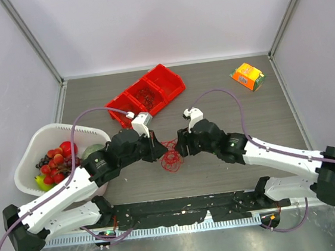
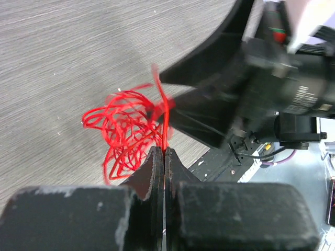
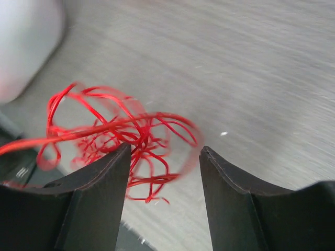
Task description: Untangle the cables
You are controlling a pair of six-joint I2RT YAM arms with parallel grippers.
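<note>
Two containers concern us: the red bin, with thin dark wires in its middle compartment, and, left of the bin, a white basket of fruit. In front of the bin, our left gripper pinches a strand of the red cables; our right gripper stands released, jaws apart at the clump.
</note>
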